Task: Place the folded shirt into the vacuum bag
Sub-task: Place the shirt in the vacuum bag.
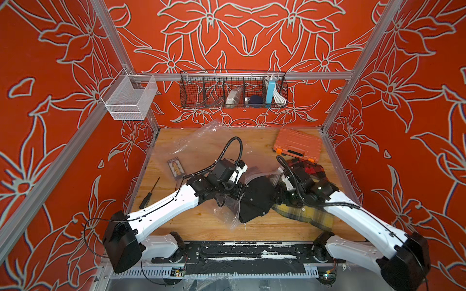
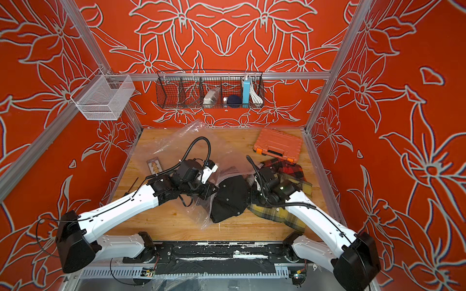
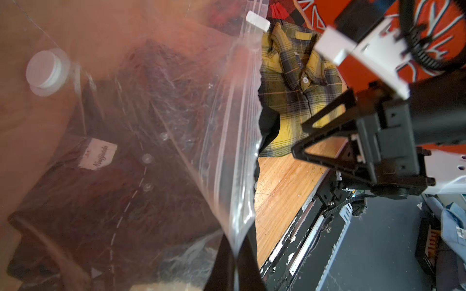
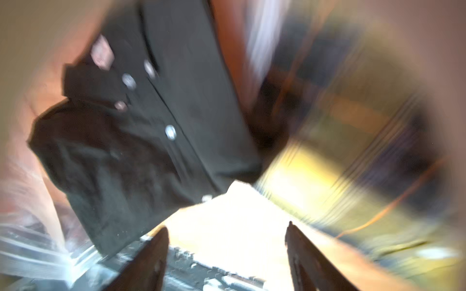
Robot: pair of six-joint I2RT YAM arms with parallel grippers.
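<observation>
Top views, both: bright, even light, sharp except my moving right gripper; faint soft shadows on the table [image 1: 176, 226]; wall pattern [image 1: 416, 100] colour-fringed toward the picture edges.
Left wrist view: vacuum bag [image 3: 176, 100] hazy against the lens, white glare along its zip strip [image 3: 234, 126].
Right wrist view: heavy motion smear, black shirt [image 4: 151, 126] blurred, table beside the shirt blown out white, corners dimmed.

vacuum bag [image 3: 227, 131]: clear plastic, glossy and crinkled; I see through it
valve [image 3: 46, 71]: white matt plastic
black shirt [image 1: 257, 199]: matt cloth, shiny buttons
plaid shirt [image 1: 306, 214]: soft woven cloth
table [image 1: 176, 226]: smooth wood, faintly scratched
case [image 1: 297, 143]: orange ribbed plastic
basket [image 1: 199, 93]: black metal wire
my arm shells [image 1: 164, 209]: smooth white plastic, slight sheen
</observation>
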